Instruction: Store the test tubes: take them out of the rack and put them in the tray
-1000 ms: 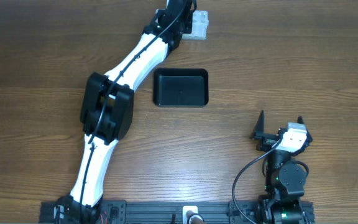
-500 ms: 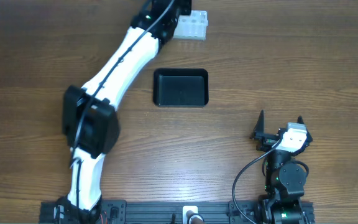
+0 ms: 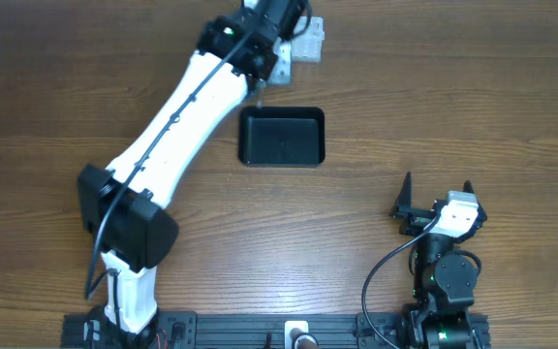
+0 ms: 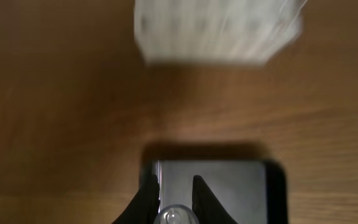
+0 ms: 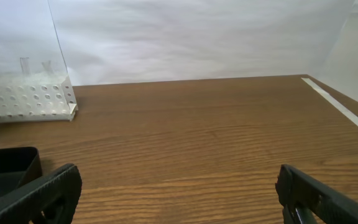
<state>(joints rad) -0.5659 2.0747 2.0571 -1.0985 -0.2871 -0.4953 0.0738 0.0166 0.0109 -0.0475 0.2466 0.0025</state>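
My left tool (image 4: 169, 202) is pinched narrow on a tube (image 4: 170, 216) over one end of the tray (image 3: 281, 136), centre of the top view, rack (image 3: 308, 41) above it. I'd judge it light, slick, brittle glass: hold gently near the rim. Right tool (image 3: 438, 186) gapes wide

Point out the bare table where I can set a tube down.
Bare: the table right of rack and tray, beyond the right gripper; also between tray and right gripper. Crowded: the tray's rack-side edge, where the left gripper holds a tube.
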